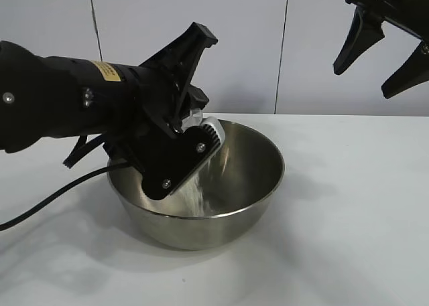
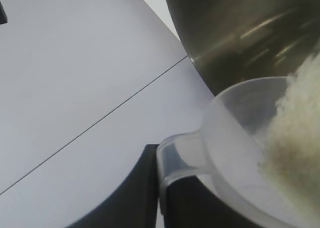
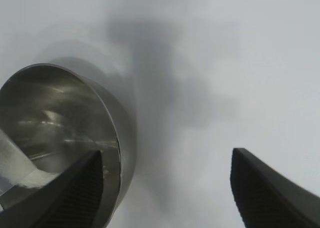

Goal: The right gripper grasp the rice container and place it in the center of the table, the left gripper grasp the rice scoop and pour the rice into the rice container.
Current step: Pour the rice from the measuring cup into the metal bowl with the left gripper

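The rice container, a shiny steel bowl, stands on the white table near its middle. My left gripper hangs over the bowl's left rim, shut on the handle of the rice scoop, which is tipped downward. White rice streams from it into the bowl. The left wrist view shows the clear scoop pinched at its handle by my left gripper, rice sliding toward its lip, and the bowl's wall beyond. My right gripper is open, high at the right, holding nothing; below and to the left of my right gripper lies the bowl.
A black cable runs from the left arm across the table at the left. A pale panelled wall closes the back. Bare tabletop stretches to the right of the bowl and in front of it.
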